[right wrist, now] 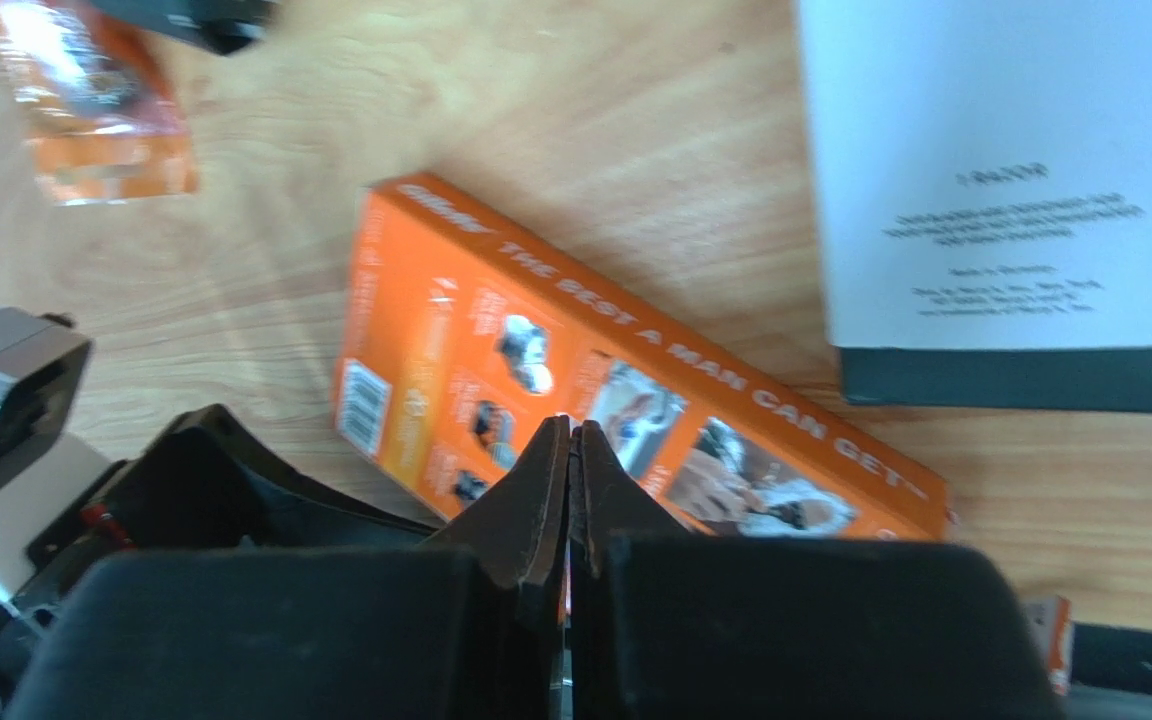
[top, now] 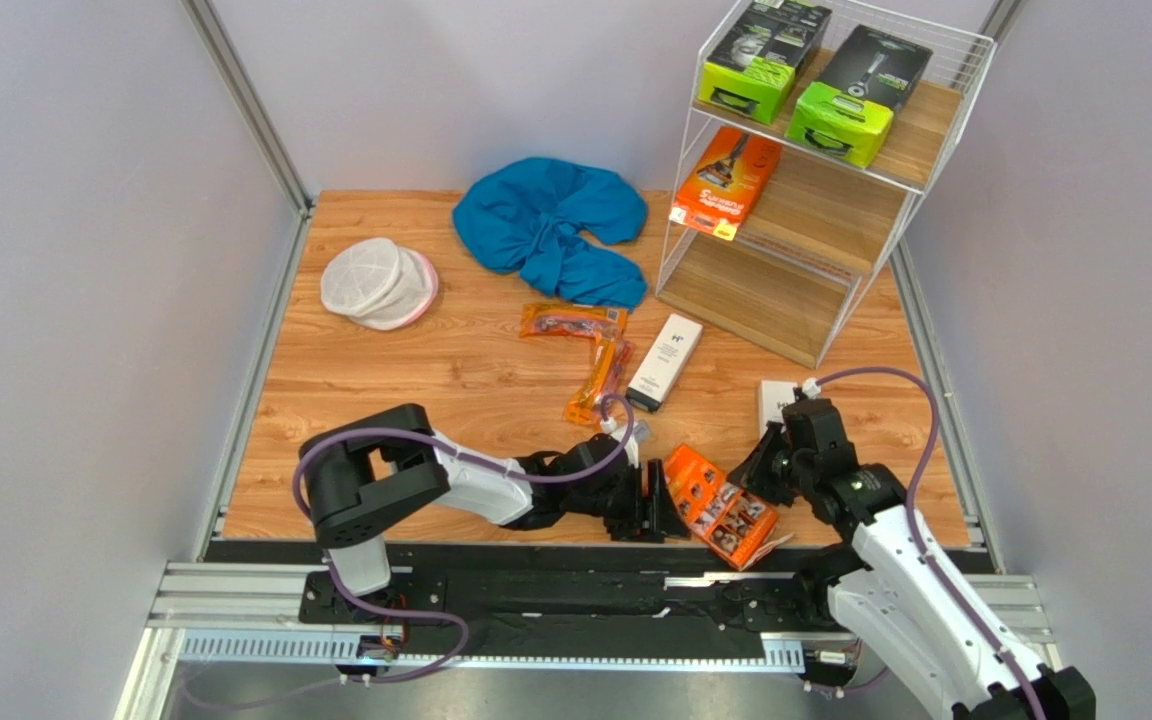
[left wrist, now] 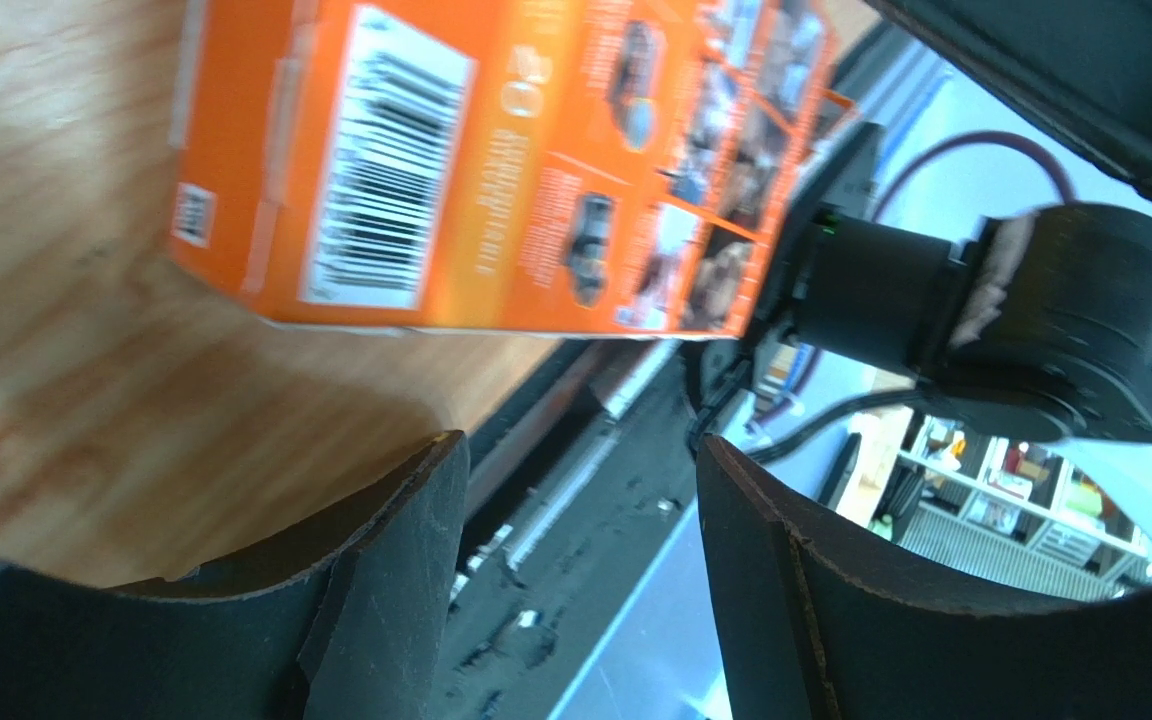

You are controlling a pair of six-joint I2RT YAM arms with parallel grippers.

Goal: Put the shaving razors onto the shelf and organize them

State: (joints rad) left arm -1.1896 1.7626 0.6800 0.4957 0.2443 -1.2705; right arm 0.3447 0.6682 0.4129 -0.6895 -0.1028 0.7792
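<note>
From above, the orange carton (top: 720, 507) lies at the near edge of the table (top: 432, 375), between my two grippers. My left gripper (top: 657, 503) is just beside its left end and my right gripper (top: 766, 462) just beside its far right side. The shelf (top: 755, 293) stands well apart at the far right, with lime-green boxes (top: 760, 57) on the top board and a second orange carton (top: 725, 180) on the middle one. I judge this carton light and stiff but hollow, with a glossy print that may slip. I would take it across its narrow width near the middle, pads on the long edges, without squeezing hard enough to dent the card

In my left wrist view my fingers (left wrist: 402, 525) are spread wide with nothing between them. The carton sits beyond the tips, barcode end toward the left, apart from both pads. A shadow lies on the wood under it, so one side may be raised

In my right wrist view my fingers (right wrist: 545, 480) are pressed together and I see nothing between them. The carton lies slantwise straight beyond the tips; I cannot tell whether they touch it. A slim white box (right wrist: 1010, 180) rests near its far end, and a bag of disposables (right wrist: 94, 105) lies well apart at the upper left
</note>
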